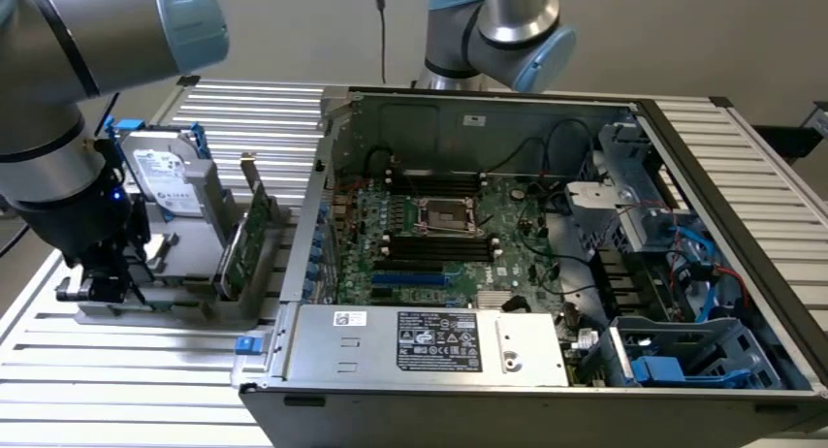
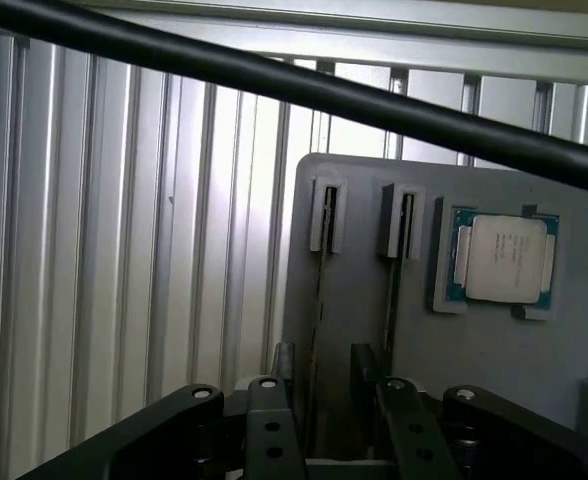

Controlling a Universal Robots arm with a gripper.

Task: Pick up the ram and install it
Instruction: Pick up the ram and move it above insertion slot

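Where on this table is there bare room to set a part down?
The slatted table is bare on the near side of the grey holder and beyond it, beside the computer case. The holder and the case's inside are crowded.

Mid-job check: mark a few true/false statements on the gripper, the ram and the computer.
1. The gripper stands open astride the thin dark-edged ram stick, which sits edge-up in the flat grey holder. True.
2. The ram is seated inside the computer. False: it stands in the holder's slot.
3. A square silver-topped processor lies in the holder. True.
4. The computer's lid is on. False: the black metal case lies open, with the green motherboard exposed.
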